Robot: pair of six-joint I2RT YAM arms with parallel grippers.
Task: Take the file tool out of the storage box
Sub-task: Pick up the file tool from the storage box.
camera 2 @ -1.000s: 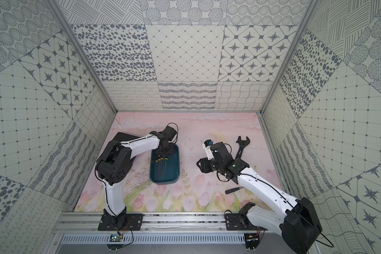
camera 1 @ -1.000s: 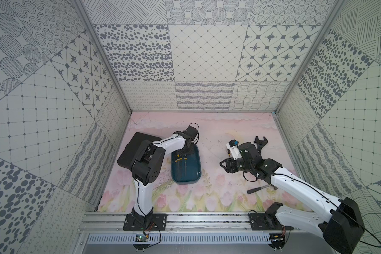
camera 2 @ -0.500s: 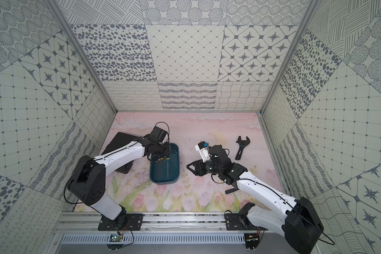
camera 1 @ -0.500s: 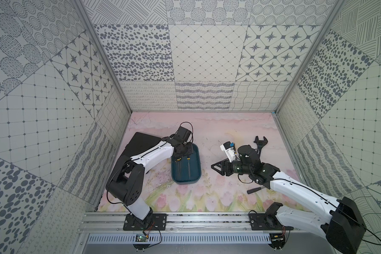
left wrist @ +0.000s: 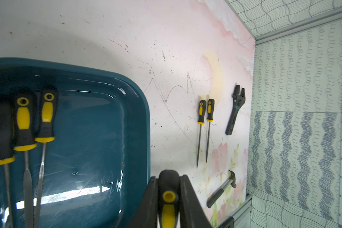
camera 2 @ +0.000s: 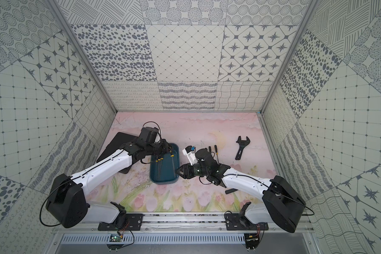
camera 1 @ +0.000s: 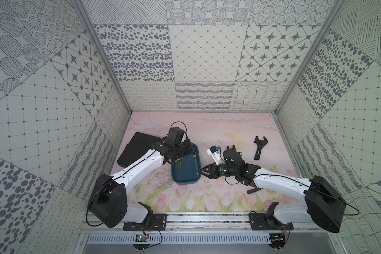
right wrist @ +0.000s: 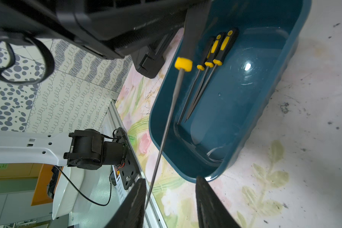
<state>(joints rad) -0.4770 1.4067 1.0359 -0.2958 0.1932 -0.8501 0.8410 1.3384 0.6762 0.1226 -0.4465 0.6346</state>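
File tool [right wrist: 166, 122]: left gripper [left wrist: 169, 183] is clamping its handle, storage box [right wrist: 235, 110] lying just beneath, blade tip sitting close by one finger between the parted jaws of the right gripper [right wrist: 170, 179]; the likely handover is wanting the blade centred before closing.

This was a robot lab cell: patterned panel walls [camera 1: 202, 55] closed in a flower mat [camera 1: 207, 198], and arms [camera 1: 141, 169] stood on a metal rail [camera 1: 207, 220].

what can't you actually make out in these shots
- Held file tip: right wrist view, lost against a right gripper finger; contact unclear.
- Hammer head: top views, under the right arm.
- Black case: top views, partly under the left arm.
- Left gripper: left wrist view, mostly cut off by the edge.
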